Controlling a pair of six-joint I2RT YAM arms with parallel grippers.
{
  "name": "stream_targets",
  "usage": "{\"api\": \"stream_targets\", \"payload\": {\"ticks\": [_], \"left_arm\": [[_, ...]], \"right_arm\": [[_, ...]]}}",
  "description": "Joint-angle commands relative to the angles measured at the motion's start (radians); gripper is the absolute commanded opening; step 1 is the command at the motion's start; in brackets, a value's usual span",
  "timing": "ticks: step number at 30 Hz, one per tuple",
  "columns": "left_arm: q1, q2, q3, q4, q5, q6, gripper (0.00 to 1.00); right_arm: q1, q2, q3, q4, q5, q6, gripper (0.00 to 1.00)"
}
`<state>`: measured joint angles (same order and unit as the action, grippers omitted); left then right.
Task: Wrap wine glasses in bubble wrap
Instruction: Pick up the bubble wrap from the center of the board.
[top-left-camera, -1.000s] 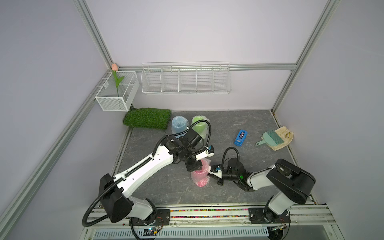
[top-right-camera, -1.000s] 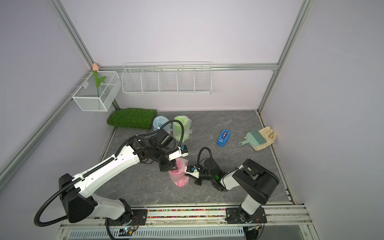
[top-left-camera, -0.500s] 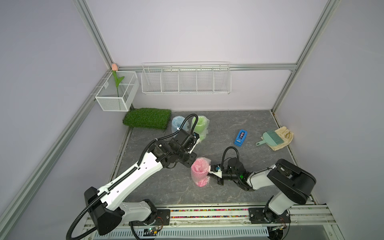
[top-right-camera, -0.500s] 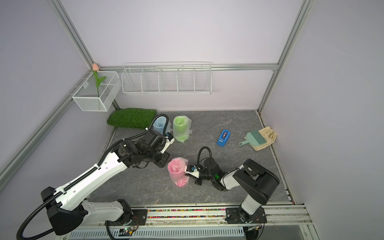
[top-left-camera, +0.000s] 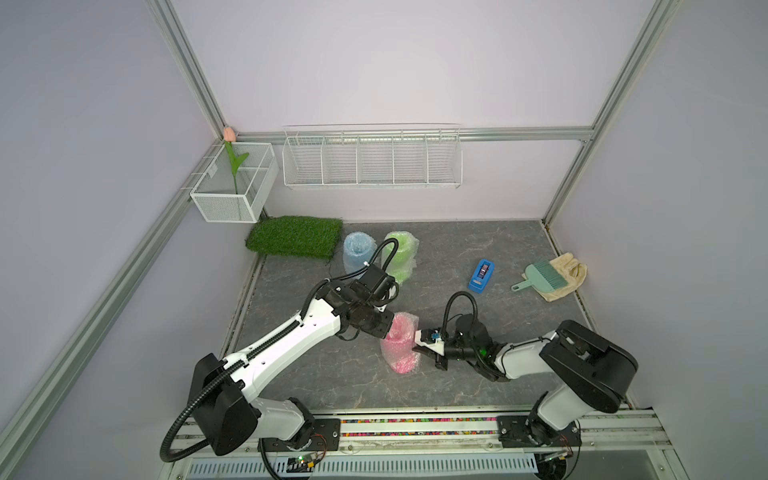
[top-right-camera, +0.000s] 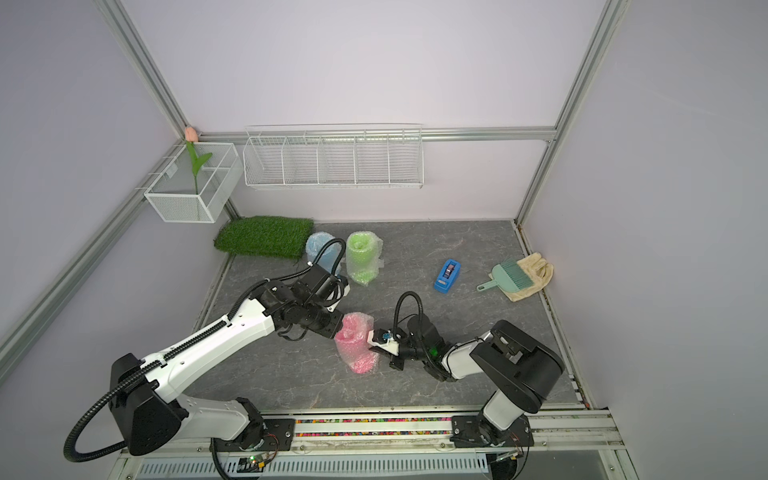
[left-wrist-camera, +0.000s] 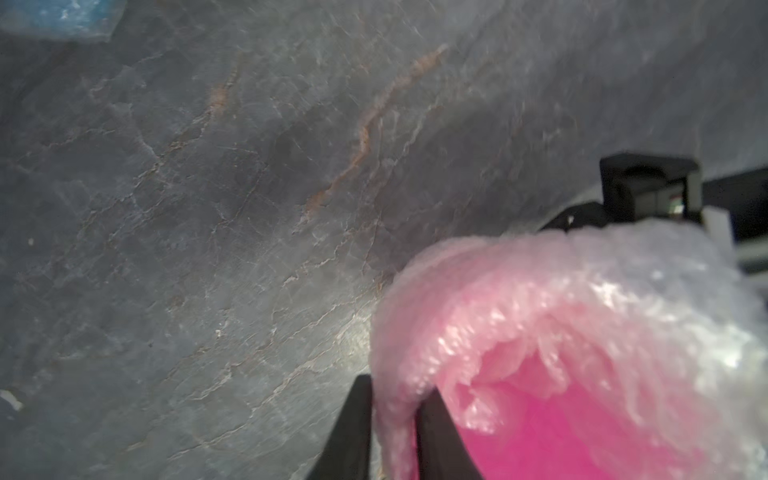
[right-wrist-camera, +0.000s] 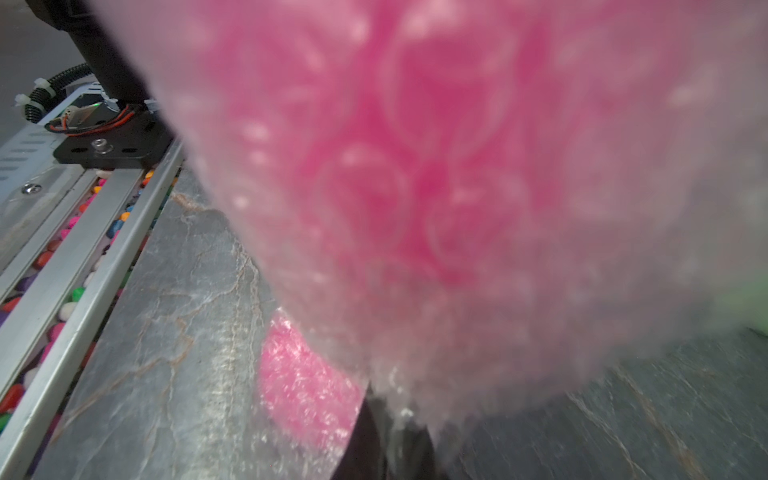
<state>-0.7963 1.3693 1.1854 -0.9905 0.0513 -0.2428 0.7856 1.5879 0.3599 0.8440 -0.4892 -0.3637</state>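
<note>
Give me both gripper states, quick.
Left gripper: closed, pinching the bubble wrap around the pink goblet.
Right gripper: closed on the same bubble wrap.

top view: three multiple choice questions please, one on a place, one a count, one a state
1. The grass mat lies
A. at the back, beside the blue goblet
B. by the front rail
C. under the brush

2. Goblets covered in bubble wrap:
A. one
B. two
C. three

3. The left fingers are
A. spread wide over bare table
B. pinching bubble wrap at the mouth of the pink goblet
C. closed on the tape dispenser

1 A: both top views show the mat at the back next to the blue goblet.
2 C: the green goblet is filmed over like the blue and pink ones.
3 B: the left wrist view shows a wrap fold between them.
</note>
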Motion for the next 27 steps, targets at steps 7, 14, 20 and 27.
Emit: {"api": "stream_targets", "payload": {"ticks": [7,14,20,27], "left_arm": [[0.016,-0.013,0.029,-0.038,-0.052,0.004,0.04],[0.015,0.014,0.100,-0.083,-0.088,0.036,0.00],[0.014,0.002,0.093,-0.024,-0.050,0.034,0.00],[-0.008,0.014,0.093,0.006,-0.052,0.028,0.00]], "right_arm": [[-0.014,-0.277,0.020,-0.377,0.005,0.022,0.49],[-0.021,-0.512,0.121,-0.689,0.018,0.170,0.51],[-0.021,-0.541,0.347,-0.978,0.225,0.589,0.45],[-0.021,-0.360,0.713,-1.401,0.271,0.846,0.44]]}}
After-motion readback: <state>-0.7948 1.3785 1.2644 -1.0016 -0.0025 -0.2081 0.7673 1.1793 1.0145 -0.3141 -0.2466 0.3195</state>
